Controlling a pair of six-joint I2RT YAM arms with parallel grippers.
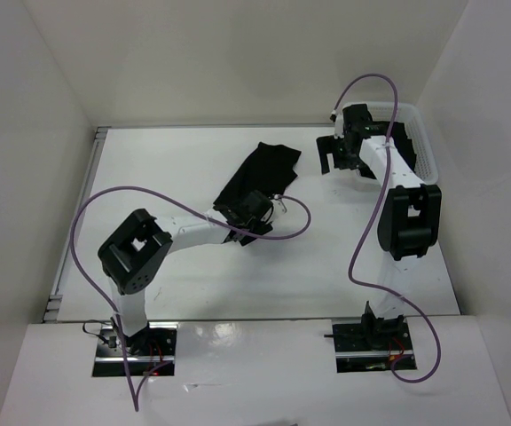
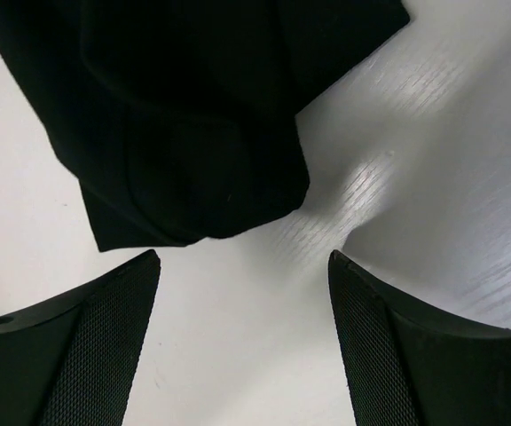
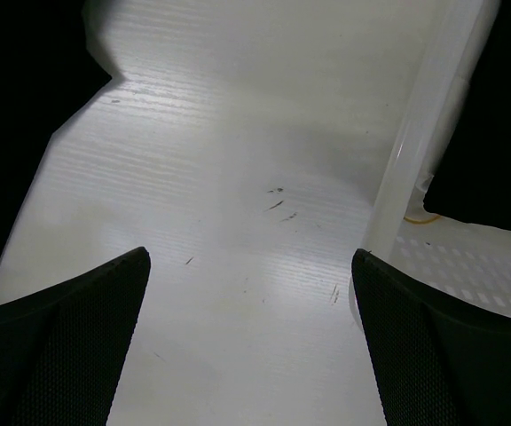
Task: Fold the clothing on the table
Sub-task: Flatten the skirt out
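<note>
- The clothing (image 1: 260, 173) lies on the table (image 1: 193, 284), roughly mid-table and a bit toward the far side. It's a longish black strip running diagonally from far right to near left.
- In the wrist view, the left gripper (image 2: 242, 257) has its jaws spread wide and it's got hold of nothing. Only bare white table shows between the two fingers (image 2: 96, 346).
- Same view: the clothing sits just ahead of those fingertips, a few layers stacked on each other, with a rounded corner pointing at the gap. It doesn't look like it's touching either finger.
- From the top, the left arm reaches in from its base and the left gripper hangs over the near-left end of the strip.
- The right gripper (image 3: 251, 253) also has its jaws far apart and is holding nothing. Under it there's just table with a few small dark scuffs.
- From above, the right gripper is over on the far right, well apart from the left one, between the clothing and a white basket (image 1: 422, 133) in the far-right corner.
- In the right wrist view the basket's rim runs up the right side, just beside the right finger, with the lattice floor showing behind it.
- There are dark patches at the upper corners of that view, and it's hard to tell what they are.
- Purple cables (image 1: 87, 231) loop off both arms.
</note>
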